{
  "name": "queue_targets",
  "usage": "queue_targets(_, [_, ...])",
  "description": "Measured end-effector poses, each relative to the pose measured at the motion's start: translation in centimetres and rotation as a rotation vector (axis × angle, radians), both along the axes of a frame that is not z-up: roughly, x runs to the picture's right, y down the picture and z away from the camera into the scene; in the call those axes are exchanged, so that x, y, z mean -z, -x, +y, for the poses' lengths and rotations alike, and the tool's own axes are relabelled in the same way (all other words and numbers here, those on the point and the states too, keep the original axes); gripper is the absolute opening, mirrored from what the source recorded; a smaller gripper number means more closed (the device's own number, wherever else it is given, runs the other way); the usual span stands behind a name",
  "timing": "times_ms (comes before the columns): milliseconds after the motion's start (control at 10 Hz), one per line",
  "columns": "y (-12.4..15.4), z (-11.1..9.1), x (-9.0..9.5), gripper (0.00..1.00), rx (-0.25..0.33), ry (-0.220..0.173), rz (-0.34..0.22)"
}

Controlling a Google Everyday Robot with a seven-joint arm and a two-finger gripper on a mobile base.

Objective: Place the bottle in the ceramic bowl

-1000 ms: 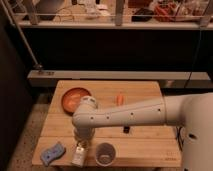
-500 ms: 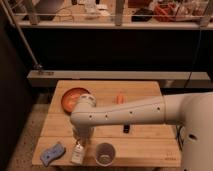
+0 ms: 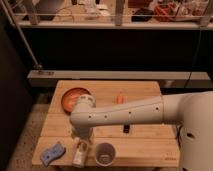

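- The gripper [image 3: 80, 145] is seen low over the front-left part of the wooden table [image 3: 145, 145], at the end of the white arm [image 3: 125, 114] — whether it is spread or closed cannot be told.
- The bottle [image 3: 80, 154] is found directly under the gripper, tilted, just beside the white cup [image 3: 104, 153].
- The ceramic bowl [image 3: 73, 96] is set at the table's back-left — well apart from the bottle and partly hidden by the arm.
- A blue sponge [image 3: 52, 153] is seen left of the bottle, a small orange item [image 3: 119, 98] near the back edge, and a black bar [image 3: 127, 129] under the arm.
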State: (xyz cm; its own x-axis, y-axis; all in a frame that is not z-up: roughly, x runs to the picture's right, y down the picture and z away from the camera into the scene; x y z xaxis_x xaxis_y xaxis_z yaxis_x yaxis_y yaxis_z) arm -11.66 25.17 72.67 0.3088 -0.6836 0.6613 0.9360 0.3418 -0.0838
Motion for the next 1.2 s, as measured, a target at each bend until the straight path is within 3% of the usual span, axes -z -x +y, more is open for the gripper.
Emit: queue_targets(1200, [0.3, 3.6, -2.6, 0.80, -0.020, 0.078, -0.038])
